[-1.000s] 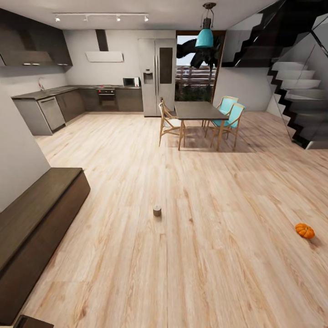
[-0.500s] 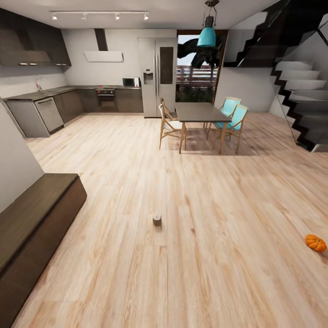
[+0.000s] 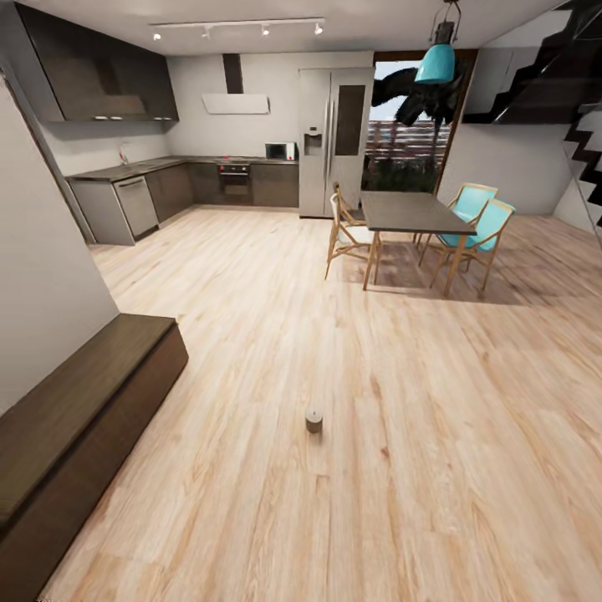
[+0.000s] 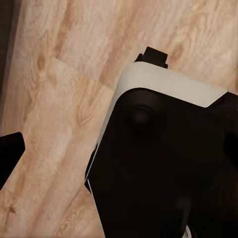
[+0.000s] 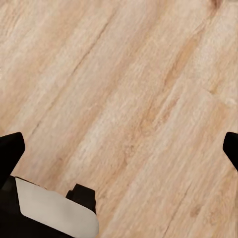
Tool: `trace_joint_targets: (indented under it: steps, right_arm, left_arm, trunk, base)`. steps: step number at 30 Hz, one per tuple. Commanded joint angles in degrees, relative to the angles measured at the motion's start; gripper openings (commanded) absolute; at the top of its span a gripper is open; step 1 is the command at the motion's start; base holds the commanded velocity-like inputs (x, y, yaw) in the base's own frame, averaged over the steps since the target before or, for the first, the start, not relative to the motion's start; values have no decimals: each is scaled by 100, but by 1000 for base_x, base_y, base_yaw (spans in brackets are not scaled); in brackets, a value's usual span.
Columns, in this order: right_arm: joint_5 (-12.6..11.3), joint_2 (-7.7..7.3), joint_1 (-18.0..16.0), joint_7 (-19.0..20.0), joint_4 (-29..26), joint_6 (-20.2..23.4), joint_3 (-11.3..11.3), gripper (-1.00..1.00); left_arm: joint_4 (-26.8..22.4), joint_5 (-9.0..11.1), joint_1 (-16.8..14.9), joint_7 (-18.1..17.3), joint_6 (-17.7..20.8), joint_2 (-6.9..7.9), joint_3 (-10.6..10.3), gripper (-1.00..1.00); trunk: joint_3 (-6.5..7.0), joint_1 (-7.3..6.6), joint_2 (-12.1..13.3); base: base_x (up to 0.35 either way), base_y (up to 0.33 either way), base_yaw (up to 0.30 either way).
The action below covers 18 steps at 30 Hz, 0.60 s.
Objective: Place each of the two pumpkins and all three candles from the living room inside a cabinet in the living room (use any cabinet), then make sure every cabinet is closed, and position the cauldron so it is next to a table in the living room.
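One small grey-olive candle [image 3: 313, 420] stands upright on the wood floor, in the middle of the head view. The long, low dark brown cabinet [image 3: 79, 422] runs along the left wall, its fronts shut. The pumpkins and the cauldron are out of view. In the right wrist view my right gripper [image 5: 119, 153] hangs over bare floor, open, its black fingertips [image 5: 10, 151] far apart with nothing between them. My left gripper [image 4: 119, 153] is also open over the floor. One of its fingertips [image 4: 10, 153] shows, and part of the robot's black and white body hides the other.
A dark dining table [image 3: 411, 214] with wooden and turquoise chairs [image 3: 483, 234] stands at the far right. The grey kitchen units [image 3: 134, 201] and fridge [image 3: 334, 138] line the back. Stairs [image 3: 585, 150] rise at the far right. A white wall [image 3: 42, 276] stands above the cabinet.
The camera has turned left, so the whole scene has shifted right. The pumpkin at the right has slid out of the picture. The candle has kept its place on the floor.
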Motion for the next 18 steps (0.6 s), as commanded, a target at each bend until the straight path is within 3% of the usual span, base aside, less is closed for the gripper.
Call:
trace_joint_targets:
  steps: [1, 9, 18]
  right_arm:
    - [0, 0, 0, 0, 0, 2, 0, 100]
    - [0, 0, 0, 0, 0, 1, 0, 100]
    - [-9, 5, 0, -7, -1, 4, 0, 100]
  left_arm:
    - [0, 2, 0, 1, 0, 1, 0, 100]
    - [0, 0, 0, -5, 0, -1, 0, 100]
    - [0, 0, 0, -6, 0, -6, 0, 100]
  trunk:
    - [0, 0, 0]
    - [0, 0, 0]
    - [0, 0, 0]
  base:
    - [304, 0, 284]
    - [304, 0, 283]
    - [325, 0, 14]
